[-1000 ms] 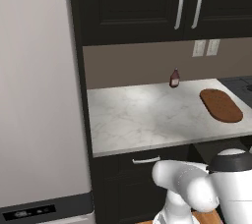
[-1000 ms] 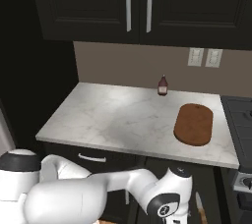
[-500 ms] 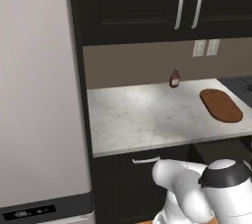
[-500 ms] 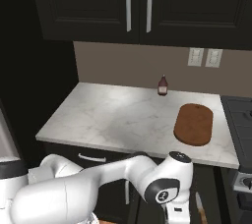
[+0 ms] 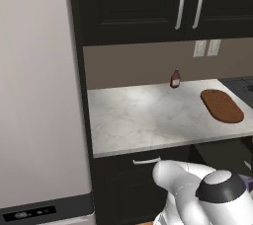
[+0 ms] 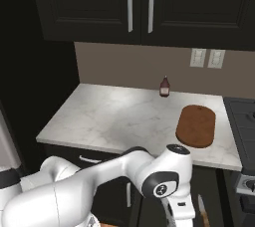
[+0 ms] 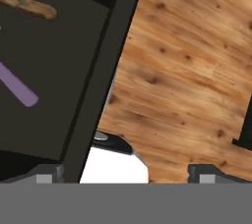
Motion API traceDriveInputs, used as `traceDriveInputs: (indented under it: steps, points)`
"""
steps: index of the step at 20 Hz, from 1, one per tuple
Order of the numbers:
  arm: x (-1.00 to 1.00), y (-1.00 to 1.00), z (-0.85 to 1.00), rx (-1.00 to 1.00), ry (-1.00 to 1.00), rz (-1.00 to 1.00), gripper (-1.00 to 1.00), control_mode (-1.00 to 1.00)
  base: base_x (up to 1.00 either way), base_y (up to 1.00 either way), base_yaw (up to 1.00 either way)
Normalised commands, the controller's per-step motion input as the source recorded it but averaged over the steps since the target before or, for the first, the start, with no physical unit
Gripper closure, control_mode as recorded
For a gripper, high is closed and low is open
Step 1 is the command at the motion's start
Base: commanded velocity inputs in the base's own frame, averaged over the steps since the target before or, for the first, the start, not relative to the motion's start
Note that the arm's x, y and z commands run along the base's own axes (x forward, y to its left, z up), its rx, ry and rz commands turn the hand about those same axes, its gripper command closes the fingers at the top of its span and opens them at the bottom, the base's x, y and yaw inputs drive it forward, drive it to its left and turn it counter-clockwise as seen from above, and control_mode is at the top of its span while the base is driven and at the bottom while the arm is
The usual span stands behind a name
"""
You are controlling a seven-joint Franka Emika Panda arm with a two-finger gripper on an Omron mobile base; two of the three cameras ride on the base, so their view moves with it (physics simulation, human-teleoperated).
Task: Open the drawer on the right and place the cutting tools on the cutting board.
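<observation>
The open drawer (image 7: 54,70) shows in the hand view as a dark tray with a black wall running slantwise beside the wooden floor (image 7: 192,70). Inside it lies one slender purple piece of the cutting tools (image 7: 17,86), its long axis slanting from the upper left of that view down to a rounded end at the lower right; the rest of it runs off the left edge. A brown wooden-looking piece (image 7: 27,4) lies in the same drawer, farther up that view. The gripper (image 7: 123,175) hangs over the drawer's wall with its jaws spread wide and released, nothing between them. On the marble worktop (image 5: 148,120) the cutting board (image 5: 222,105) lies flat near the right edge, its long axis running from the back toward the front edge. A small dark red bottle (image 5: 175,78) stands upright at the back edge, well apart from the board.
</observation>
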Motion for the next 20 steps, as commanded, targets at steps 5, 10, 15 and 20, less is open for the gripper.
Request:
traceDriveInputs:
  steps: [5,10,15,20]
  points:
    - [0.03,0.00,0.06,0.00,-0.03,0.16,-1.00,-1.00,0.00,0.00,0.00]
    - [0.13,0.00,0.00,0.00,-0.07,0.18,-1.00,-1.00,0.00,0.00,0.00]
    - [0.17,0.00,0.06,0.00,-0.01,0.16,-1.00,-1.00,0.00,0.00,0.00]
    - [0.22,0.00,0.00,0.00,0.00,0.10,-1.00,-1.00,0.00,0.00,0.00]
